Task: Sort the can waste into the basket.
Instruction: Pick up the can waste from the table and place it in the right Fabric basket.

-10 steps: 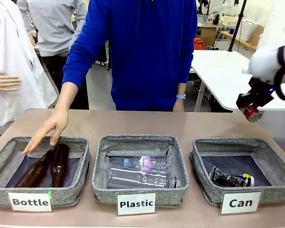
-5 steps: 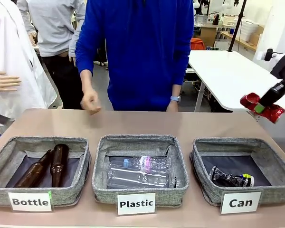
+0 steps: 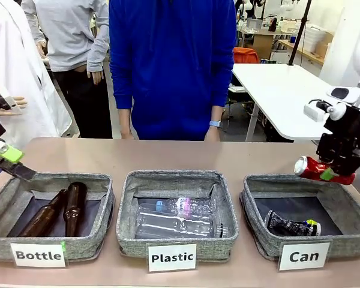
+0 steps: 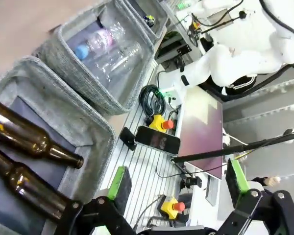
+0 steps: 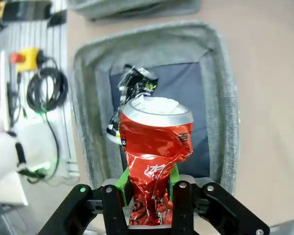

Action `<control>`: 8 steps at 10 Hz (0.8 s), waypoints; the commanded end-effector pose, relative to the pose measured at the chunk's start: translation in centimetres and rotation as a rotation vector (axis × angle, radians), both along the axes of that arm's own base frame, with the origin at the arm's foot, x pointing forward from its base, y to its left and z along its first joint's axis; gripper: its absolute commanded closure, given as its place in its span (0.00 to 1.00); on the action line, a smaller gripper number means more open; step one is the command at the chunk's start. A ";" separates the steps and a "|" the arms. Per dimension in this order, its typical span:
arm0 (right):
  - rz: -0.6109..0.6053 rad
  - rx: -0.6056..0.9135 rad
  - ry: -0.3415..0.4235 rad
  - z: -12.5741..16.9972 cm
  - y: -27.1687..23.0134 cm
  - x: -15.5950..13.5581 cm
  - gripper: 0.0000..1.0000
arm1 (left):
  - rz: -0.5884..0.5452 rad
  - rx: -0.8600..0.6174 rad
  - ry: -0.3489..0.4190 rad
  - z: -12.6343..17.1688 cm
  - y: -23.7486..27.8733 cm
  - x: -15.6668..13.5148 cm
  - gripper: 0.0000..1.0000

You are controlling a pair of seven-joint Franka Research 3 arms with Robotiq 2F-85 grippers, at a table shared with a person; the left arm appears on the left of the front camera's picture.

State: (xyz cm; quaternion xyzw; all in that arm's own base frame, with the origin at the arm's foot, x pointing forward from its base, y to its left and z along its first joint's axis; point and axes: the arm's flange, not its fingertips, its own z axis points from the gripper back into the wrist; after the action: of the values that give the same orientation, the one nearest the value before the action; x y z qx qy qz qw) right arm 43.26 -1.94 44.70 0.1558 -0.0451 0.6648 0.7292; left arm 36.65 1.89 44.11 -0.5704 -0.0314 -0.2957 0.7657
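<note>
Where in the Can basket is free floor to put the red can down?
In the Can basket, the dark crushed can lies near the front, by the label card. The dark lining behind it, toward the far wall, and beside it toward the right wall is bare. The red can hangs over the far rim, held in the right gripper.

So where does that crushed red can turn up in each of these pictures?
Front view: red can at right, held in the right tool above the Can basket.
Left wrist view: not in it.
Right wrist view: centre, clamped above the same basket.
Shared landmark: the dark crushed can inside.
</note>
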 end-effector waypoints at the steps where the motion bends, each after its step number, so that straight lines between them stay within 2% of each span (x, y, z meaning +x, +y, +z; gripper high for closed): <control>1: 0.078 0.034 0.013 0.0 -1.5 -0.2 1.00 | 0.007 -0.019 0.028 0.7 0.8 0.6 0.00; 5: 0.036 0.038 0.047 -0.3 -1.2 0.4 1.00 | 0.007 -0.019 0.028 0.7 0.8 0.6 0.00; 6: 0.036 0.063 0.059 -0.2 -1.3 0.5 0.51 | 0.007 -0.019 0.028 0.7 0.8 0.6 0.00; 7: 0.039 0.068 0.058 -0.3 -1.5 0.5 0.15 | 0.007 -0.019 0.028 0.7 0.8 0.6 0.00; 8: 0.029 0.066 0.055 -0.3 -1.4 0.6 0.00 | 0.007 -0.019 0.028 0.7 0.8 0.6 0.00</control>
State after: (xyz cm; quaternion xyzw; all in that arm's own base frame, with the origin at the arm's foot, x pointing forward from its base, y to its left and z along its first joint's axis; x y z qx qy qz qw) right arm 43.45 -2.96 43.81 0.1872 -0.0402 0.6761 0.7115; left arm 37.26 2.70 44.38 -0.5763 -0.0291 -0.2904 0.7633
